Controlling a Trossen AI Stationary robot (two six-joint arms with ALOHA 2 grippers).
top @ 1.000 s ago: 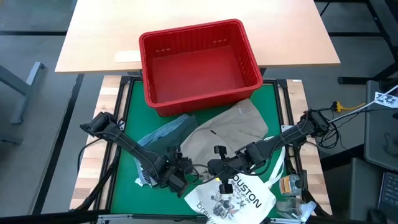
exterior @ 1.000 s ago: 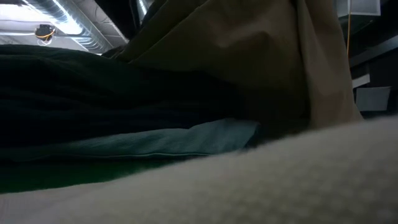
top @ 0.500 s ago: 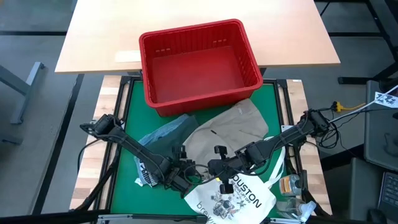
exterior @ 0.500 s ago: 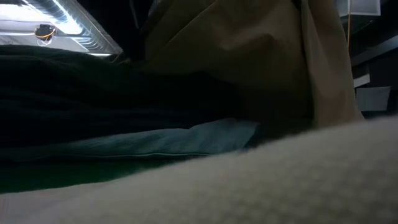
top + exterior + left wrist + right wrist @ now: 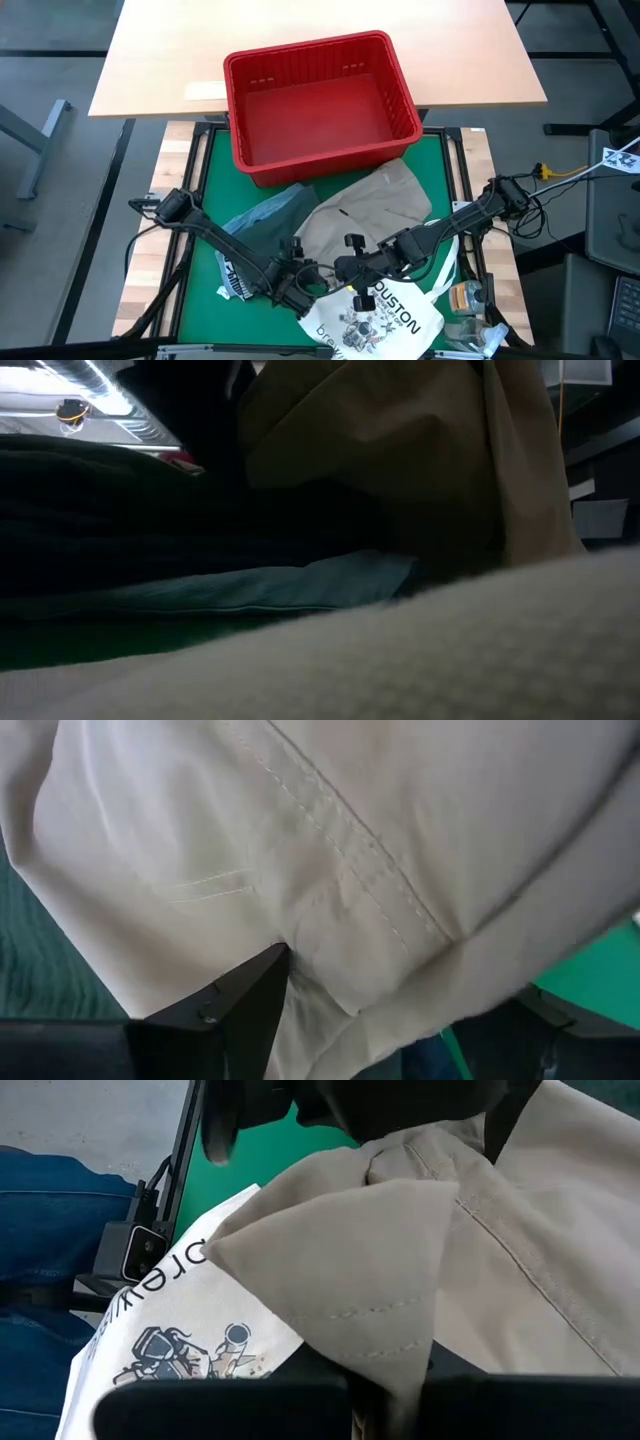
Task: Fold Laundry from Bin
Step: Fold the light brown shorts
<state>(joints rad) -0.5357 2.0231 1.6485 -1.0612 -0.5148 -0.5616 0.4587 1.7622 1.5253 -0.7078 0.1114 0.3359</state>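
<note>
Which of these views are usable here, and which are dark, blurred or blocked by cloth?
High view: evenly lit and sharp, showing the bin and both arms. Low view: dim and mostly blocked by the khaki garment hanging close, with a blurred pale cloth filling the foreground. Left wrist view: filled by khaki cloth, close but stitching readable. Right wrist view: bright, khaki fold and tote bag clear.

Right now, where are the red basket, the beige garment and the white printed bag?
red basket [image 5: 401,70]: high view, on its right rim.
beige garment [image 5: 375,205]: high view, middle of the cloth.
white printed bag [image 5: 400,318]: high view, on the printed face.
</note>
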